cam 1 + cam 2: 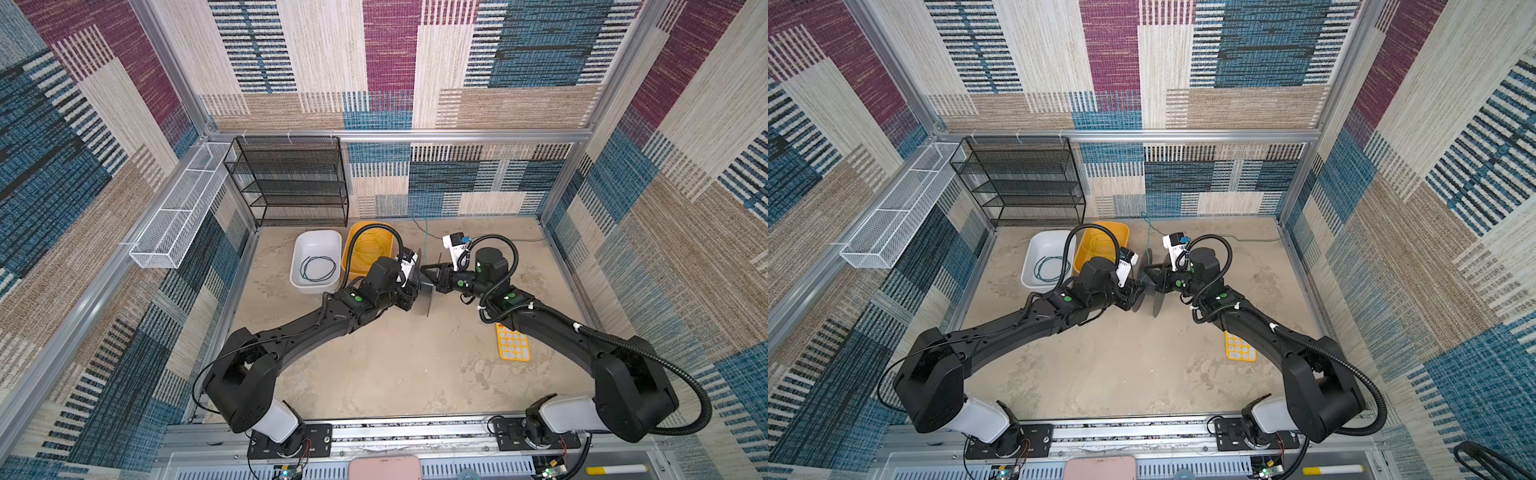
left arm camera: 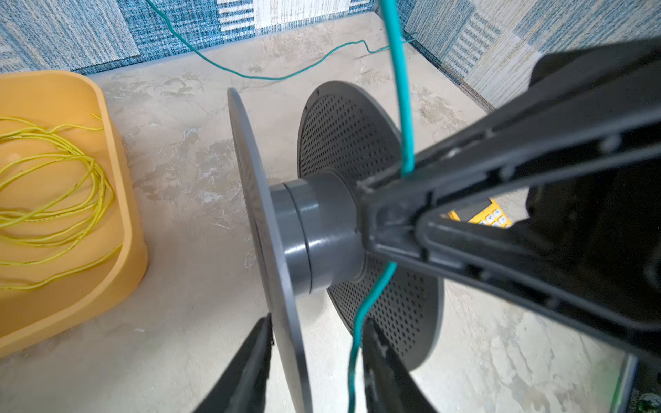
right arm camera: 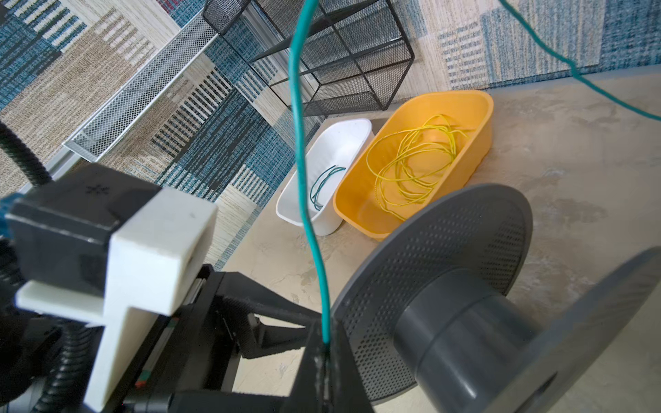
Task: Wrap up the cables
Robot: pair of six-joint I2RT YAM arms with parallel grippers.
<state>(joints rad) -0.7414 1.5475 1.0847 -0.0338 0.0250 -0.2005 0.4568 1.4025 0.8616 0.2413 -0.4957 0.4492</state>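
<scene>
Tabletop (image 1: 395, 365): teal cable (image 2: 402, 107), illegible camera label (image 1: 458, 248)

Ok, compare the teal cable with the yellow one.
The yellow cable lies loosely coiled in the yellow tub; the teal cable rises uncoiled from the table. The right gripper pinches the teal cable; nothing touches the yellow cable. Both are thin wires, neither wound on the spool yet.

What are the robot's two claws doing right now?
Left gripper: open, around the edge of the reel.
Right gripper: closed, holding the green cable.
</scene>
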